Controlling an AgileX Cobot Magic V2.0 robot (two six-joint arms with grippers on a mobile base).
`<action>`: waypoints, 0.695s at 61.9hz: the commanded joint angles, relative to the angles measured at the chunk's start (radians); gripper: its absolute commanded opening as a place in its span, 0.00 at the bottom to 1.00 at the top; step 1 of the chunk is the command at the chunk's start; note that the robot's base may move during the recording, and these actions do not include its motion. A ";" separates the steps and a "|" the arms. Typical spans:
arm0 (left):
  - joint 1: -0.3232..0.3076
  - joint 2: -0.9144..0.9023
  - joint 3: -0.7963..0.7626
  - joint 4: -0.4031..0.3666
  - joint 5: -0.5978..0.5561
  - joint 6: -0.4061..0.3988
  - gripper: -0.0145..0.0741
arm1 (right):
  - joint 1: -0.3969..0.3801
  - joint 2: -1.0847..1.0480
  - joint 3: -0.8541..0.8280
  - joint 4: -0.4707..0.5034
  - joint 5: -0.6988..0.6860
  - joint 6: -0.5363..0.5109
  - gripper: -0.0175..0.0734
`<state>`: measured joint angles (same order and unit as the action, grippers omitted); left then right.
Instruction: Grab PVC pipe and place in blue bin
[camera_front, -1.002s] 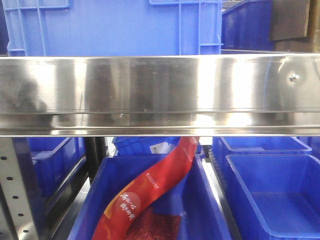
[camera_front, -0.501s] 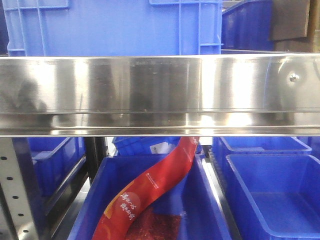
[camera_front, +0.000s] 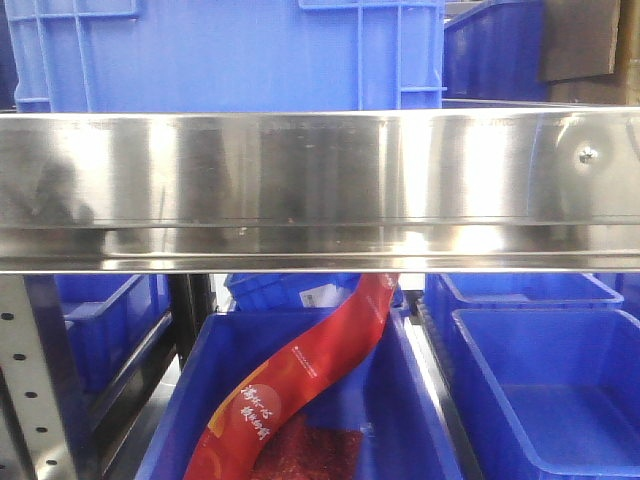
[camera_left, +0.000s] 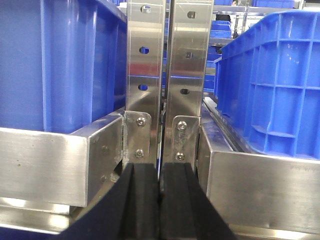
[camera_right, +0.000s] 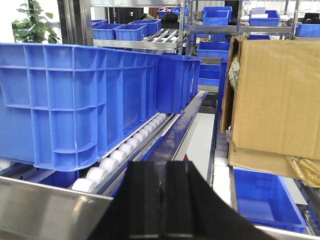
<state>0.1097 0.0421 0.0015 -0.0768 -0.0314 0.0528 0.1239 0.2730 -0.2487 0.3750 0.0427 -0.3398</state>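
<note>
No PVC pipe shows in any view. Several blue bins are in sight: one large bin (camera_front: 230, 55) stands on the steel shelf rail (camera_front: 320, 190), one empty bin (camera_front: 560, 400) sits low on the right, and another (camera_front: 300, 400) below holds a red printed bag (camera_front: 300, 375). My left gripper (camera_left: 160, 172) is shut with nothing between its black pads, facing two steel uprights (camera_left: 167, 75) between two blue bins. My right gripper (camera_right: 162, 170) is also shut and empty, pointing along a roller rack beside a big blue bin (camera_right: 75, 100).
White rollers (camera_right: 125, 150) run under the blue bin on the right arm's side. A cardboard box (camera_right: 272, 95) sits at the right above a small blue bin (camera_right: 260, 197). Steel frame beams (camera_left: 50, 165) stand close in front of the left gripper.
</note>
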 joint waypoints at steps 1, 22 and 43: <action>0.002 -0.006 -0.001 -0.007 -0.012 -0.001 0.04 | -0.004 -0.005 0.000 0.002 -0.020 0.001 0.02; 0.002 -0.006 -0.001 -0.007 -0.012 -0.001 0.04 | -0.004 -0.005 0.000 0.002 -0.020 0.001 0.02; 0.002 -0.006 -0.001 -0.007 -0.012 -0.001 0.04 | -0.004 -0.005 0.000 0.002 -0.020 0.001 0.02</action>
<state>0.1097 0.0421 0.0015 -0.0768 -0.0314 0.0528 0.1239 0.2730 -0.2487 0.3750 0.0427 -0.3398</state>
